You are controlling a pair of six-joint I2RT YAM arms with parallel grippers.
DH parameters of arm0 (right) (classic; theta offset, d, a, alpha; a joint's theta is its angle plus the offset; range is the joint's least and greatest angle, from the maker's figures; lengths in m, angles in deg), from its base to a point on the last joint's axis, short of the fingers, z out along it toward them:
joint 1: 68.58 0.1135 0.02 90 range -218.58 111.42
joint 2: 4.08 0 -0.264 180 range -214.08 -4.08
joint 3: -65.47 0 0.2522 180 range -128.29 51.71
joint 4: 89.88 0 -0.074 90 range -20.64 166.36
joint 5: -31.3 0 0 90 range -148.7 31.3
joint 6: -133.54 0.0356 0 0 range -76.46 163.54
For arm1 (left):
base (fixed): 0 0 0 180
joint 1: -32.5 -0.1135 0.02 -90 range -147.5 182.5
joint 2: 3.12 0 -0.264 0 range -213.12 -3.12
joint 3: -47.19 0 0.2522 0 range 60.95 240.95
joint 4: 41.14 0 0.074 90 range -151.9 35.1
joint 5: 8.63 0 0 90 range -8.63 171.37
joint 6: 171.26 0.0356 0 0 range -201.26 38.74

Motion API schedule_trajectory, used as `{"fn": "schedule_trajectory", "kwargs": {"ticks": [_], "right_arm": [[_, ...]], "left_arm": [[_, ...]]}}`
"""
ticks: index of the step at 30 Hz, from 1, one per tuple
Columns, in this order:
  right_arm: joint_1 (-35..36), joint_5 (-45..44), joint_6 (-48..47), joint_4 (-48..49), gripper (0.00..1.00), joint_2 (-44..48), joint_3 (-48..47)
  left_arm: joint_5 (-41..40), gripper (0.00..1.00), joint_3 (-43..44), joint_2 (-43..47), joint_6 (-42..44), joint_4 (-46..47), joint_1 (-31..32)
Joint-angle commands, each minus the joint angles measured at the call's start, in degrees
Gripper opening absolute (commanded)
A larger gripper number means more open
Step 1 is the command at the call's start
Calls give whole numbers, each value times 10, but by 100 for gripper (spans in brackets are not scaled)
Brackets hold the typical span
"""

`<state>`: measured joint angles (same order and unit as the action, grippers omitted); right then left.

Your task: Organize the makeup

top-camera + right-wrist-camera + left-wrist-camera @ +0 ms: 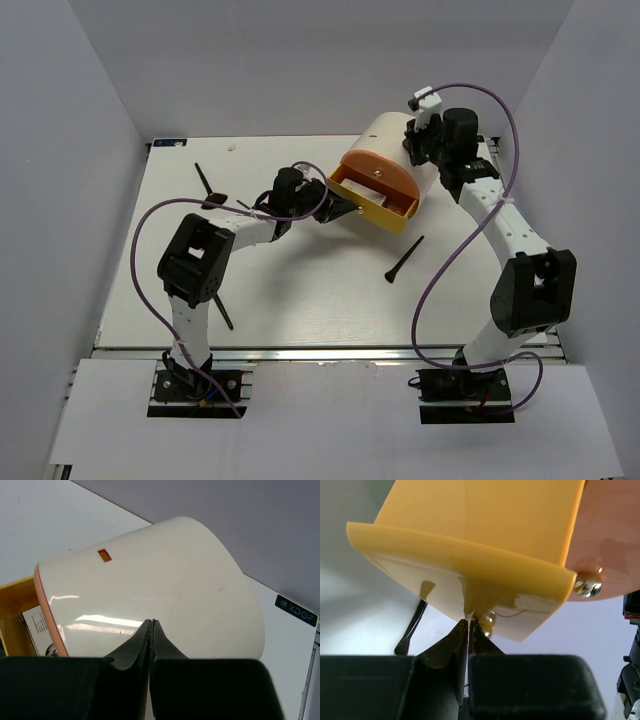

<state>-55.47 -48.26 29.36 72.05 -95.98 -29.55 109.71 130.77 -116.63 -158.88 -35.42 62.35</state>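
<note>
Your left end effector [469, 622] clenched beside knob [489, 619] on yellow drawer [470, 555]; right end effector [151, 625] clenched at cream drawer unit [150, 585].

Glossy cream plastic drawer unit [165, 580], smooth yellow drawer [470, 525] (its knob [489, 618] mirror-bright metal), matt white table [300, 290].

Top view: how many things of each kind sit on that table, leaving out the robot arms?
Thin black brushes: 3
Cream drawer unit: 1
Pale flat item in its open yellow drawer: 1
Total: 5
Dark bit beside the left arm unclear, not counted.
</note>
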Motion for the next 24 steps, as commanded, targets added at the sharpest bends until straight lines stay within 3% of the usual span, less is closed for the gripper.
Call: {"fn": "schedule_trajectory", "kwargs": {"ticks": [1,10,19,21,24], "right_arm": [[-4,6,15,-38,1,-28,-42],[-3,42,20,-75,0,-32,-1],[-4,45,25,-72,0,-10,30],[-4,44,25,-71,0,-7,33],[-4,44,26,-71,0,-4,35]], "left_arm": [[-3,16,45,-17,-11,41,3],[-13,18,120,-92,-35,56,5],[-19,26,180,-138,-46,69,5],[-22,31,144,-119,-41,76,5],[-27,54,100,-90,-36,86,5]]}}
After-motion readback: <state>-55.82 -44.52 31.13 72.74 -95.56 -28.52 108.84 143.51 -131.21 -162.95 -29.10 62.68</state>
